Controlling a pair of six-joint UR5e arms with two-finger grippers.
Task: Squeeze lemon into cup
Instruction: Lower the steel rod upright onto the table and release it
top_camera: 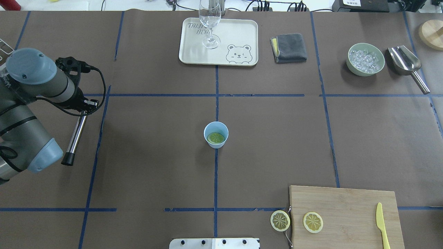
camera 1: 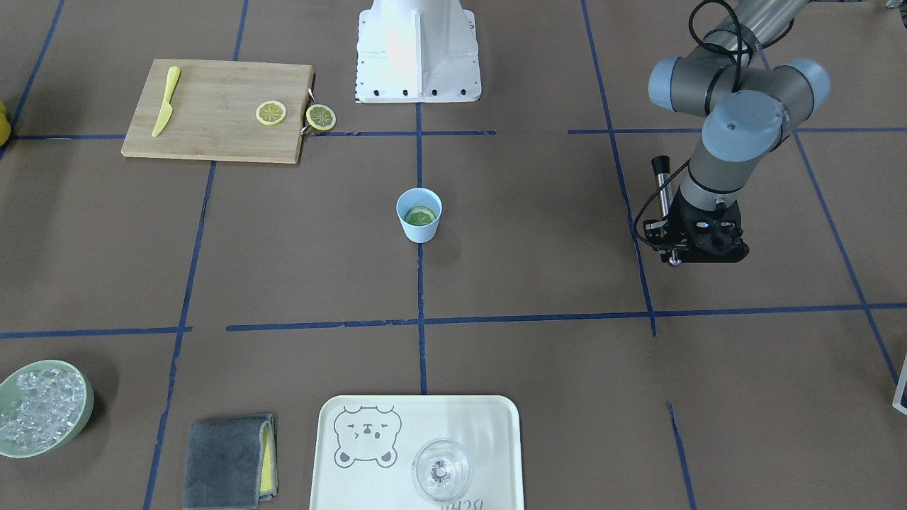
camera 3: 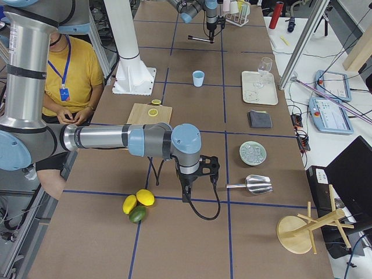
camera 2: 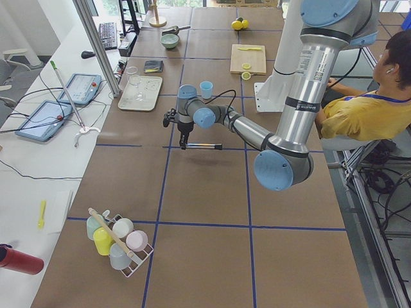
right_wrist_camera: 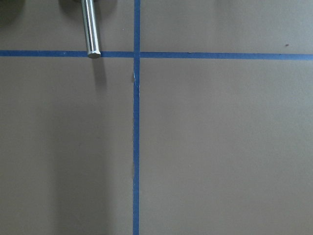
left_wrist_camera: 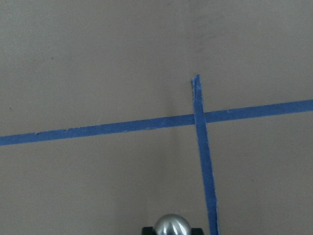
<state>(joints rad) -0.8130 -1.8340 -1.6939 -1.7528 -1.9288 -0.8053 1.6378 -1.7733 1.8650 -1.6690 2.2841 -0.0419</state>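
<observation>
Blue cup (camera 1: 420, 232) holding apparently one lemon slice (camera 1: 419, 215), green bowl (top_camera: 367, 72) holding ice (top_camera: 363, 58)

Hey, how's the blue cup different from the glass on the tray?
The cup is opaque light blue with no stem; the glass is clear and stemmed. The cup stands on the bare table; the glass stands on the tray. The cup holds a lemon slice; the glass looks empty. Both stand upright.
</observation>
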